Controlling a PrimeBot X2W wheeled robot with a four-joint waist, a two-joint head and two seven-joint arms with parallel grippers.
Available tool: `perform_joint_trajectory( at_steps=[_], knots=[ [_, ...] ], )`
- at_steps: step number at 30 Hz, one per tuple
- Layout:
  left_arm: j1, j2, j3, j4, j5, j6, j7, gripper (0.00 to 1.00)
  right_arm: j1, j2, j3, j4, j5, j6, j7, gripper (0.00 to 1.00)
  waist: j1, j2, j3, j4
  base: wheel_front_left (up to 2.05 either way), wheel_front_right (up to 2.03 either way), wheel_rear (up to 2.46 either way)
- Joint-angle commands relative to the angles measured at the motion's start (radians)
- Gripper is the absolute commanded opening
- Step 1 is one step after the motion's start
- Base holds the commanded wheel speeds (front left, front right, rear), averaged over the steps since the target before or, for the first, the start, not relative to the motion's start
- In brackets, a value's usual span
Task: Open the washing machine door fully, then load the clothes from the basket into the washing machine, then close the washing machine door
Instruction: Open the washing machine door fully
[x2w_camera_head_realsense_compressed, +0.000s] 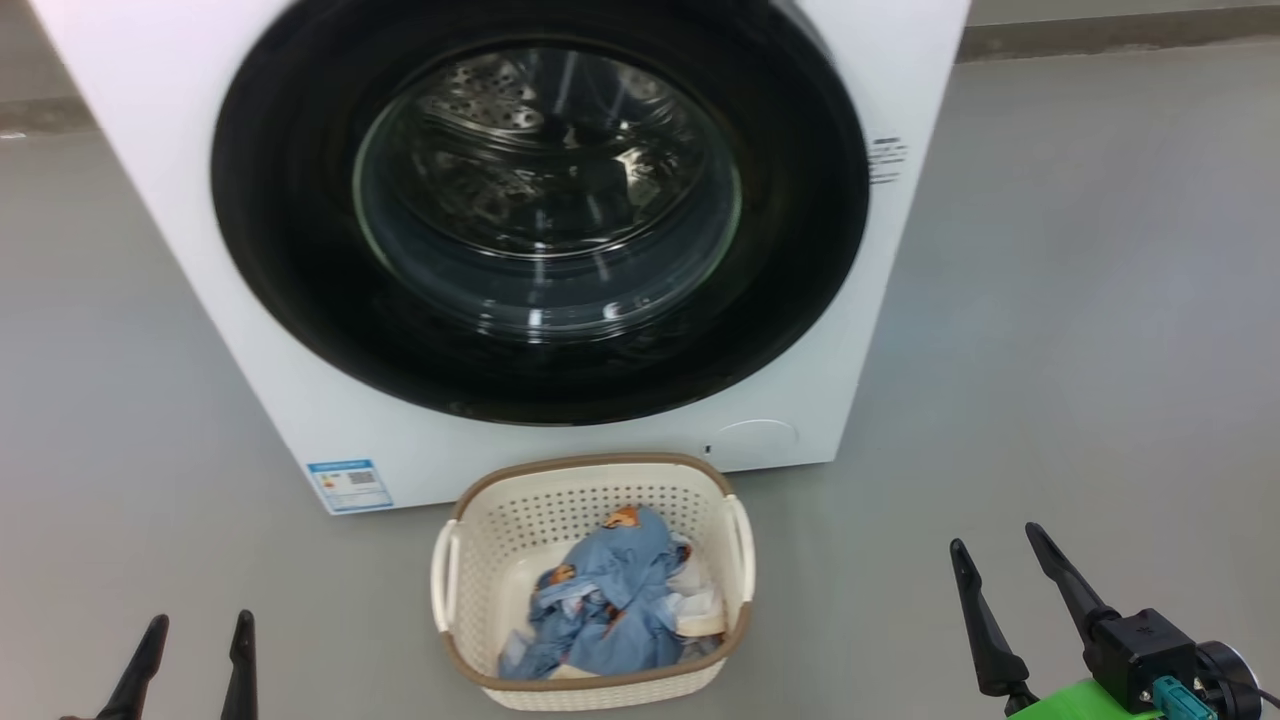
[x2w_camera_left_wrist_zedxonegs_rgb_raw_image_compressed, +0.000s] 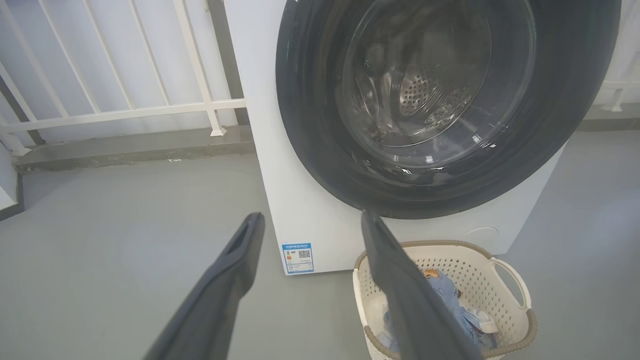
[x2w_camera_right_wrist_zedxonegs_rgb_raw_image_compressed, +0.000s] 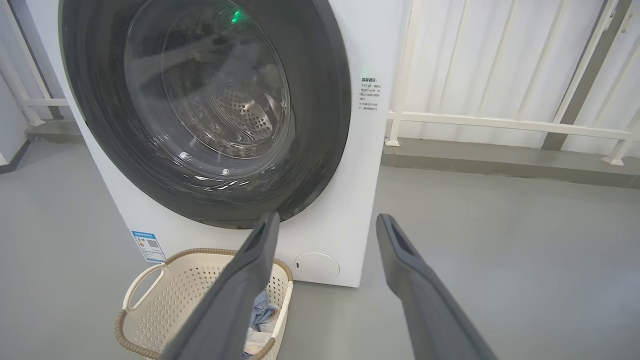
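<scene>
— which step are you working on?
— the first: the washing machine door (x2w_camera_head_realsense_compressed: 545, 190) is sitting shut on the washing machine (x2w_camera_head_realsense_compressed: 250, 400), so opening it is coming before anything.
— your grippers?
— my left gripper (x2w_camera_head_realsense_compressed: 200, 620) is hovering low with jaws parted, holding nothing; my right gripper (x2w_camera_head_realsense_compressed: 995, 537) is spread likewise, empty. both are hanging well apart from the door.
— the clothes?
— the clothes (x2w_camera_head_realsense_compressed: 610, 590) are lying heaped in the basket (x2w_camera_head_realsense_compressed: 590, 468), which is sitting on the floor (x2w_camera_head_realsense_compressed: 1050, 350) just in front of the machine.
— what is the next move asking for?
— i am judging one arm is needing to reach the black rim and pull it wide; i cannot tell where the catch is.
</scene>
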Motion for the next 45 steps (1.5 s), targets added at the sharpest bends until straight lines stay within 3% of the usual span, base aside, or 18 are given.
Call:
perform_joint_trajectory(
  at_steps=[1,16,39,40,41,42,43,45],
  knots=[
    [-0.021,0.011,0.036,-0.03,-0.005,-0.002,-0.014,1.0,-0.011,-0.009,0.021,-0.024,0.0,-0.001,-0.012,1.0,0.0,0.0,0.0,-0.002,1.23,1.23,-2.46],
    [-0.025,-0.011,0.071,-0.05,-0.001,-0.002,-0.014,1.0,-0.006,-0.008,0.023,-0.026,0.006,-0.001,-0.012,1.0,0.0,0.0,0.002,-0.008,0.96,0.96,-1.91],
    [-0.025,-0.011,0.067,-0.037,-0.013,-0.002,-0.014,1.0,-0.008,-0.007,0.018,-0.028,0.024,-0.001,-0.012,1.0,0.0,0.0,0.005,0.001,0.05,0.05,-0.1],
    [-0.026,-0.011,0.067,-0.036,-0.013,-0.002,-0.014,1.0,-0.009,-0.007,0.019,-0.027,0.025,-0.001,-0.012,0.98,0.0,0.0,0.005,0.001,0.0,0.0,0.0],
    [-0.026,-0.011,0.067,-0.036,-0.013,-0.002,-0.014,1.0,-0.009,-0.007,0.02,-0.027,0.027,-0.001,-0.012,0.76,0.0,0.0,0.005,0.001,0.0,0.0,0.0],
    [-0.026,-0.011,0.068,-0.036,-0.013,-0.002,-0.014,1.0,-0.01,-0.007,0.021,-0.027,0.028,-0.001,-0.012,0.43,0.0,0.0,0.005,0.001,0.0,0.0,0.0],
    [-0.027,-0.011,0.068,-0.036,-0.013,-0.002,-0.014,1.0,-0.01,-0.007,0.026,-0.024,0.032,-0.001,-0.012,0.0,0.0,0.0,0.005,0.001,0.0,0.0,0.0],
    [-0.027,-0.011,0.068,-0.035,-0.012,-0.002,-0.014,1.0,-0.011,-0.007,0.035,-0.019,0.041,-0.001,-0.012,0.0,0.0,0.0,0.004,0.0,0.0,0.0,0.0]
  ],
)
